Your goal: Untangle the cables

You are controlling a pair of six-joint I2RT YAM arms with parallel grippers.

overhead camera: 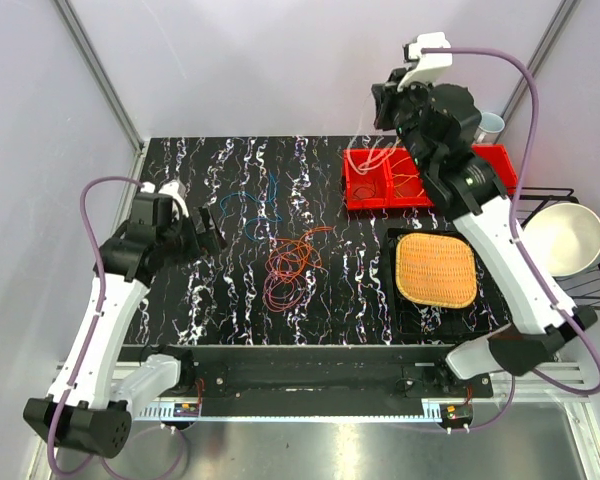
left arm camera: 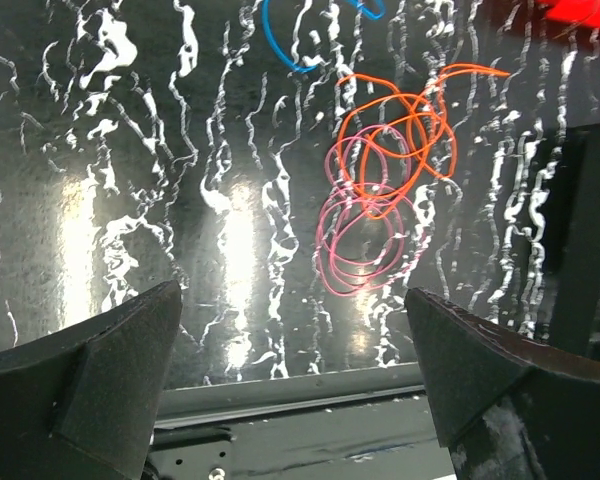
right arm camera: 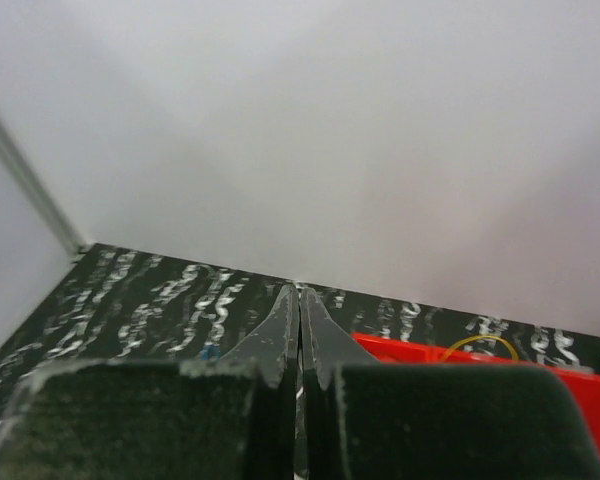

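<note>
The step in hand looks like carrying a picked pale cable to the red bin with the right arm: one strand is already lying apart, and the left arm is waiting. The left fingers (left arm camera: 100, 370) are standing wide apart with nothing between them, hovering over the black marbled surface (overhead camera: 180, 300) well to the left of the red bin (overhead camera: 360, 195) and facing toward it. The right fingers (right arm camera: 280, 335) are pressed together on a pale whitish-pink cable, raised high above the red bin. The blue cable (left arm camera: 298, 67) is lying by itself in loose open curves to the left of the bin, touching no other strand. The orange-red cable (left arm camera: 410, 120) and the pink cable (left arm camera: 330, 235) are lying to the bin's near left, coiled in several rough rings; the rings are overlapping where the two colours meet, so that pair is not yet separated. A yellow-orange cable (right arm camera: 480, 340) is resting inside the bin. The next move probably calls for putting the pale cable held by the right fingers into the red bin. These wires are thin, limp and springy, so a loose pinch is likely to slip.
</note>
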